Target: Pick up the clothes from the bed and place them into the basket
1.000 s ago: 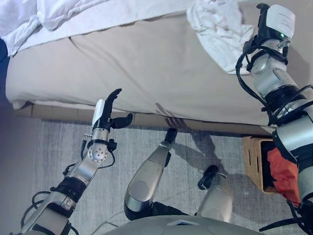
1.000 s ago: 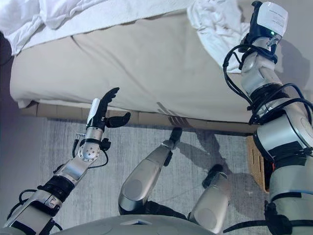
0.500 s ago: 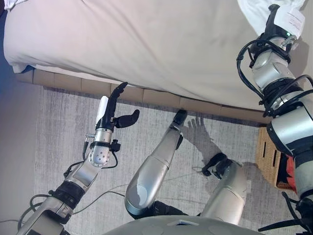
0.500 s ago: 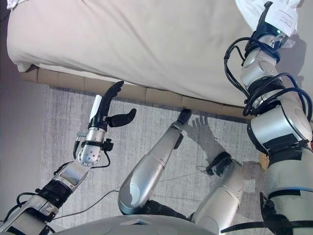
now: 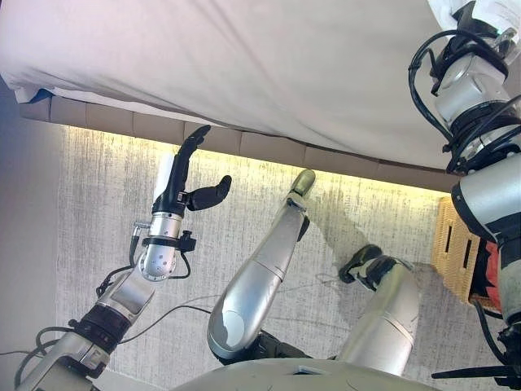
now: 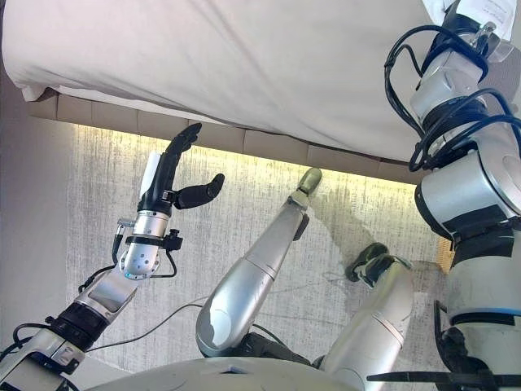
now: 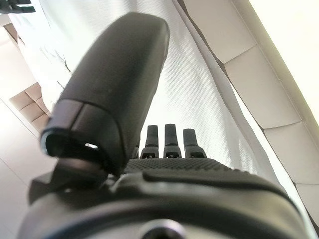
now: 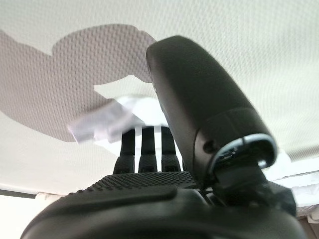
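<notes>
Right wrist view: right hand [image 8: 149,199] with straight fingers reaching toward crumpled white cloth [image 8: 107,122], long axis unclear; left hand [image 5: 183,183] spread

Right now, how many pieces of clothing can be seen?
2. A white garment lies on the bed just past the right hand; a red garment sits in the basket. Others may lie on the bed out of view.

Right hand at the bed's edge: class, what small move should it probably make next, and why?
Probably curl the right hand round the white cloth. Its wrist view shows the fingers straight, with the cloth lying on the bed sheet just past the fingertips, not yet held. The basket waits on the floor by the robot's right side, and the left hand hangs open and empty over the rug.
</notes>
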### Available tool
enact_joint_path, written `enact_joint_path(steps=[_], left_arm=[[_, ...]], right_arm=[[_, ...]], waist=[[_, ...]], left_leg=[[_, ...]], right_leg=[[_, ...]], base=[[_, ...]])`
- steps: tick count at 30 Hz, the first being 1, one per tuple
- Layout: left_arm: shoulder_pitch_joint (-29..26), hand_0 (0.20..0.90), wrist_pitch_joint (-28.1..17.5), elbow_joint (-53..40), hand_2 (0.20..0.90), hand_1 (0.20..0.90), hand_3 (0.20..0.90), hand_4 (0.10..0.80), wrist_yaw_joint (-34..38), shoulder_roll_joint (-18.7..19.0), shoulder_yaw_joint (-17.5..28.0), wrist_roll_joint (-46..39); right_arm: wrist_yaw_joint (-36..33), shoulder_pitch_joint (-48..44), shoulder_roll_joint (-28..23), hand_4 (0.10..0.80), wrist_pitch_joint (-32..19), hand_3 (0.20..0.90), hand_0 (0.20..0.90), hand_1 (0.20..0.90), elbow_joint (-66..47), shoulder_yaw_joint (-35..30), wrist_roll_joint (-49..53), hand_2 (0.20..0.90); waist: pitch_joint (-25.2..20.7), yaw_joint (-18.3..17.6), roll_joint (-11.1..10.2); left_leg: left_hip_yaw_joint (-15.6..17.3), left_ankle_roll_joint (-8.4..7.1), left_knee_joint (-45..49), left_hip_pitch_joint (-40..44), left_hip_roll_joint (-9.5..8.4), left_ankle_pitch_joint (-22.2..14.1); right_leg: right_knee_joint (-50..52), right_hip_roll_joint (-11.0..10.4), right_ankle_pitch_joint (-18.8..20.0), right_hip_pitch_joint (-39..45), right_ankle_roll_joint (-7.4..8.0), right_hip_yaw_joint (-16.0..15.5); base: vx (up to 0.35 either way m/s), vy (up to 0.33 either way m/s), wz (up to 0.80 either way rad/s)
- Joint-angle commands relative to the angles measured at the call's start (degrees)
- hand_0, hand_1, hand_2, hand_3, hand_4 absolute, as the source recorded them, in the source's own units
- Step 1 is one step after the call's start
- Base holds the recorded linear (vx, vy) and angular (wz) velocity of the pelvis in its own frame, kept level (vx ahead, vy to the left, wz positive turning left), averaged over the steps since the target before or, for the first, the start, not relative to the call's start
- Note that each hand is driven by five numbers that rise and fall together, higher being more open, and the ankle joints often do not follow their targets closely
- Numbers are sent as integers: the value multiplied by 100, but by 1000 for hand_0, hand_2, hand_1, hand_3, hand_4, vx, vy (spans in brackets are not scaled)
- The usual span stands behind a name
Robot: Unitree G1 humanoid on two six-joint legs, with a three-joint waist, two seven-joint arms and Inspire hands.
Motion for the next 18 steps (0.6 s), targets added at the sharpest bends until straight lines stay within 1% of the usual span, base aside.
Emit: enact_joint_path(steps=[1,6,9,10,11,18], left_arm=[[85,900,-506,-401,900,900,900,800,244,77,575,-85],[123,900,-471,-429,900,900,900,800,165,99,629,-90],[63,900,-417,-404,900,900,900,800,109,119,652,-90],[66,900,-417,-404,900,900,900,800,108,121,650,-91],[8,900,-375,-390,900,900,900,800,74,131,647,-91],[-145,900,-210,-274,900,900,900,800,-27,185,674,-77]], right_arm=[[-167,-443,-517,100,1,200,300,300,-12,445,-145,300],[-152,-373,-528,100,-15,200,300,300,-90,424,-160,300],[-141,-268,-513,100,-49,200,300,300,-130,377,-176,300],[-141,-262,-513,100,-49,200,300,300,-131,373,-177,300],[-140,-230,-507,100,-64,200,300,300,-137,365,-160,300],[-299,-34,-581,100,-321,200,300,300,-262,211,-127,300]], waist=[[-150,93,315],[-150,61,236],[-150,30,128],[-150,30,134],[-150,15,71],[-150,-90,-164]], left_leg=[[290,502,1072,364,144,-1294],[314,486,866,748,222,-1293],[334,467,614,1134,292,-1268],[327,466,600,1151,296,-1263],[337,459,468,1340,339,-1246],[393,423,-186,2340,524,-1179]], right_leg=[[30,359,538,87,-359,-53],[-212,356,578,505,-364,-128],[-501,347,632,930,-349,-196],[-520,352,639,952,-349,-207],[-680,333,675,1157,-338,-239],[-1484,291,907,2197,-254,-380]], base=[[0,0,0],[23,3,-4],[35,-12,-7],[45,-31,-8],[36,-30,-9],[45,-16,-11]])
